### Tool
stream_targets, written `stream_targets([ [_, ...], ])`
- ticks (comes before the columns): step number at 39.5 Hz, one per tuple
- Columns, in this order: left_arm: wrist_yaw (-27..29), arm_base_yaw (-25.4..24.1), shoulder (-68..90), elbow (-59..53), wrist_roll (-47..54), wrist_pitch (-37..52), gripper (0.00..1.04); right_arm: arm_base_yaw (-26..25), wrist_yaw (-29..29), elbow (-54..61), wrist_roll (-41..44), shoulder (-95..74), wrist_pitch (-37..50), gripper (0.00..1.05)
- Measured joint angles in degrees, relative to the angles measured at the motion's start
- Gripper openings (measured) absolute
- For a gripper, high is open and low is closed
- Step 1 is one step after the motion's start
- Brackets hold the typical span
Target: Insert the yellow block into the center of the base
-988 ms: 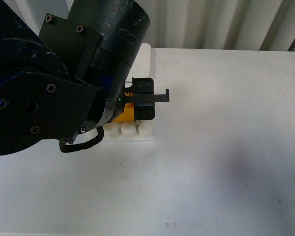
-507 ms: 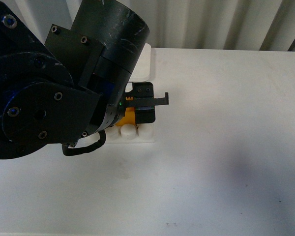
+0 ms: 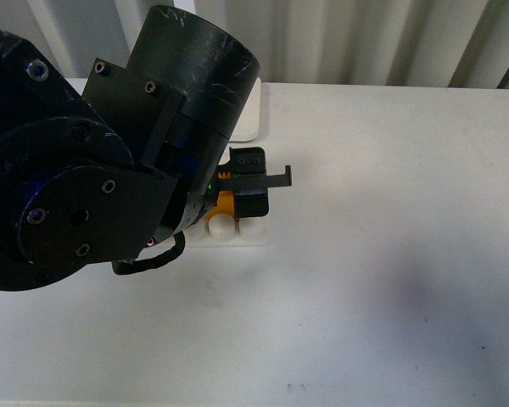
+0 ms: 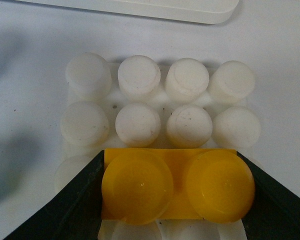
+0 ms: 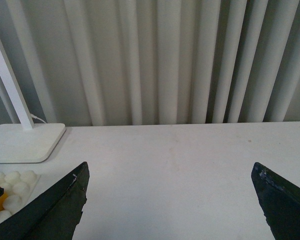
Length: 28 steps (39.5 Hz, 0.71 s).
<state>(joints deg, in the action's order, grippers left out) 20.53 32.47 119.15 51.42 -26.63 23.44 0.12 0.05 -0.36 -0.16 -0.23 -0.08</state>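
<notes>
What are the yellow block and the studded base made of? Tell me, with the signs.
Yellow block: apparently moulded plastic, smooth and slightly glossy, with small highlights on its studs. Base: likely plastic too, white and faintly translucent, a duller finish with specks and scuffs.

The left arm is a bulky black machine: a fat round barrel with a scuffed, faintly speckled sheen, joined to flat angular plates. Small silver screws dot the plates and ring a big round joint cover, whose edges catch a bluish tint. A thin black cable loops out under the joint. Near the wrist a tiny green light glows beside an orange-toothed strip. The left gripper is matte black and boxy, with two small screws on top and a thin hooked bar jutting sideways. In the wrist views, the fingers show as dark wedges, those of the right gripper blunt and slightly gritty at the edges.
</notes>
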Motion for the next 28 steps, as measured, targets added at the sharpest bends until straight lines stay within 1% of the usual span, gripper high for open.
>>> stream_targets([
  [13,0.5,0.0,-0.3,-0.1,0.5,0.0,0.66,0.0,0.0,0.0,0.0,0.0,0.0,0.95],
  [14,0.4,0.0,-0.5,-0.1,0.6,-0.2,0.69,0.0,0.0,0.0,0.0,0.0,0.0,0.95],
  [16,0.2,-0.2,-0.6,-0.2,0.8,-0.6,0.81,0.0,0.0,0.0,0.0,0.0,0.0,0.95],
  [17,0.0,-0.2,-0.7,-0.2,1.0,-0.6,0.84,0.0,0.0,0.0,0.0,0.0,0.0,0.95],
  [20,0.2,-0.3,-2.1,-0.3,1.1,-1.1,1.00,0.0,0.0,0.0,0.0,0.0,0.0,0.95],
  [23,0.7,-0.4,-4.5,-0.5,1.4,-1.8,0.98,0.0,0.0,0.0,0.0,0.0,0.0,0.95],
  [28,1.5,-0.8,-9.0,-1.5,2.3,-2.3,0.98,0.0,0.0,0.0,0.0,0.0,0.0,0.95],
])
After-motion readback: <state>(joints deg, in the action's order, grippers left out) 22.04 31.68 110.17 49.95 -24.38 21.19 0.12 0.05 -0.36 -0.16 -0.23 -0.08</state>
